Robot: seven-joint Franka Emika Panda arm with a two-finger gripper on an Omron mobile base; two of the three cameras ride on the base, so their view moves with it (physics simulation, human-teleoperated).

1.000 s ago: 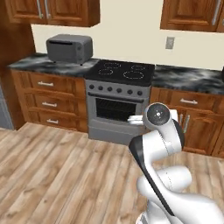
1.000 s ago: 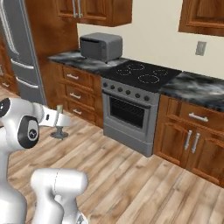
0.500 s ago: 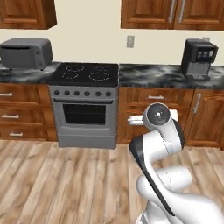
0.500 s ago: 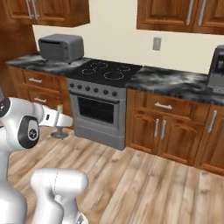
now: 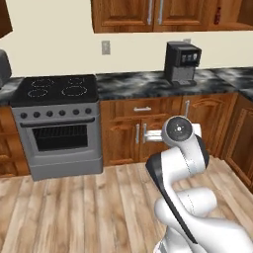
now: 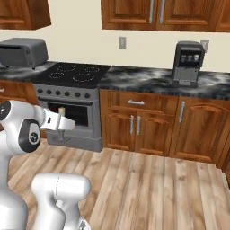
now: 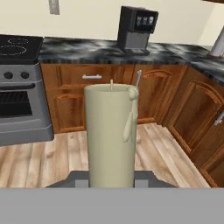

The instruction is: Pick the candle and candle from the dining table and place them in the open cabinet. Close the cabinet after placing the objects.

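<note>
Kitchen all around, far past the jaws: brown cabinet doors [image 7: 87,94] low down, a black marbled counter [image 7: 87,50] on top, a grey stove [image 7: 17,87] off to one side and a dark coffee machine [image 7: 136,28] straight ahead and higher up. Wooden floor [image 6: 148,188] below the jaws, well apart from them. White arm [image 5: 180,163] folded in close to the base, likely to keep the load safe during the drive. Gripper [image 7: 111,177] pressed in on the bottom of the cream candle [image 7: 111,135], pinching it tight between the jaws. Candle standing upright, rising right out from between the jaws, with a wax drip down one side and a tiny wick on top. Held straight up probably so nothing tips or slips out. Same candle poking up just past the hand in the right base view [image 6: 61,111]. Looks like the carrying part of the job, with the wall cabinets [image 5: 153,15] high above the jaws, and the putting-in part not yet done.
</note>
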